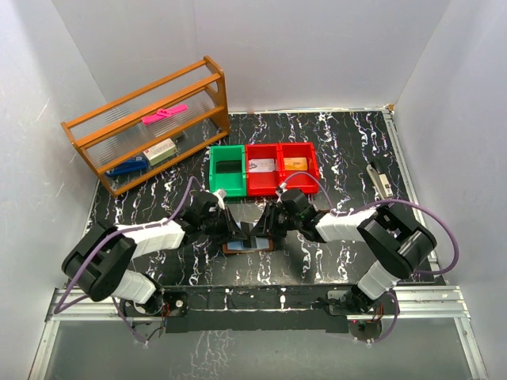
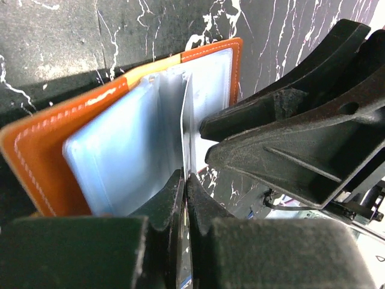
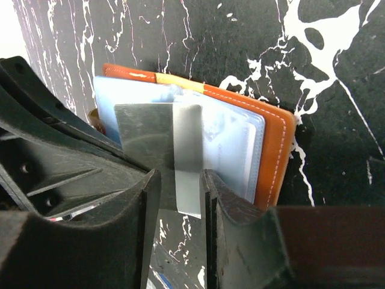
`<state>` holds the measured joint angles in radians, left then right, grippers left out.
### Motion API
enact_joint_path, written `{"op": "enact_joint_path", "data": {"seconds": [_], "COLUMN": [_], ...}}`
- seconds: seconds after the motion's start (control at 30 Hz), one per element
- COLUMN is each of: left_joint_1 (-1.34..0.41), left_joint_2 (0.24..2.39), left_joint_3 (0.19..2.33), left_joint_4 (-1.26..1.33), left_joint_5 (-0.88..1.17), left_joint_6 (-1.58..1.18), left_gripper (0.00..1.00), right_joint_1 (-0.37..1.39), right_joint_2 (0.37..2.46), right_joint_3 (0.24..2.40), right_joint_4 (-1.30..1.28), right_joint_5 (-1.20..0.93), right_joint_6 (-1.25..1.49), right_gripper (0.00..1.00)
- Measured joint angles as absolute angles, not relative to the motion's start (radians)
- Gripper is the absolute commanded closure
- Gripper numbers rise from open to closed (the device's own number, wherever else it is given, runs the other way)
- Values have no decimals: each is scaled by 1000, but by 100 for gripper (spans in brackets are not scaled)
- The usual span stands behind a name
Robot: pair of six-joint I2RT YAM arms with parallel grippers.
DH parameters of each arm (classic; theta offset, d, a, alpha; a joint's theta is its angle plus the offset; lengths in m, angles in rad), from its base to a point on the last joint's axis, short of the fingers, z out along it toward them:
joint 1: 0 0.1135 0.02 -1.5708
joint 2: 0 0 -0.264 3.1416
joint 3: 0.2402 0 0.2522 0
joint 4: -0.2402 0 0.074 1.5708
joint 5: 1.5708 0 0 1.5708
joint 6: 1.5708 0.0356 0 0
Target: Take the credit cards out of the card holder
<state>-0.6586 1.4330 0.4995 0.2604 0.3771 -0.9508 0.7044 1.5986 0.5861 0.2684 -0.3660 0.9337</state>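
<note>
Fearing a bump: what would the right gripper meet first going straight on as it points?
Probably the silver-grey card between its fingers, with the open card holder just behind; depth is unclear.

Orange-brown card holder (image 2: 42,156) with white stitching, pale blue inside, plus silver-grey credit card (image 3: 150,135). Black bench (image 1: 341,138) with white marble veins. One green bin (image 1: 214,168), two red bins (image 1: 265,190).

Card holder (image 2: 36,162), lying open at the scene's near centre: orange-brown stitched leather rim, pale blue clear sleeves fanned up. One silver-grey card (image 3: 144,135) stands upright out of the centre fold. Farther back, a second silver-grey card (image 1: 261,165) and a gold-orange card (image 1: 295,164) lie flat in the red bins (image 1: 269,147).
</note>
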Motion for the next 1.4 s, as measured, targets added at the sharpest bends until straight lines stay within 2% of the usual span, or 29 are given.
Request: {"op": "enact_joint_path", "data": {"seconds": [0.1, 0.33, 0.57, 0.7, 0.83, 1.07, 1.4], "left_joint_1": [-659, -659, -659, -659, -659, -659, -657], "left_joint_2": [1382, 1172, 1034, 974, 929, 920, 899], "left_joint_3": [504, 505, 505, 488, 454, 445, 445], "left_joint_4": [207, 47, -16, 0, 39, 124, 192], "left_joint_5": [355, 283, 249, 245, 254, 308, 396], "left_joint_6": [-933, -855, -812, -804, -801, -800, -801], "left_gripper": [100, 100, 100, 100, 100, 100, 100], "right_joint_1": [704, 704, 698, 678, 646, 646, 636], "right_joint_2": [1576, 1446, 1312, 1248, 1247, 1327, 1395], "right_joint_3": [587, 587, 541, 470, 462, 479, 484], "right_joint_4": [243, 168, 242, 283, 342, 501, 666], "right_joint_5": [-360, -300, -255, -249, -353, -579, -732], "right_joint_6": [925, 890, 872, 859, 834, 843, 905], "right_gripper": [62, 45, 40, 41, 43, 51, 70]}}
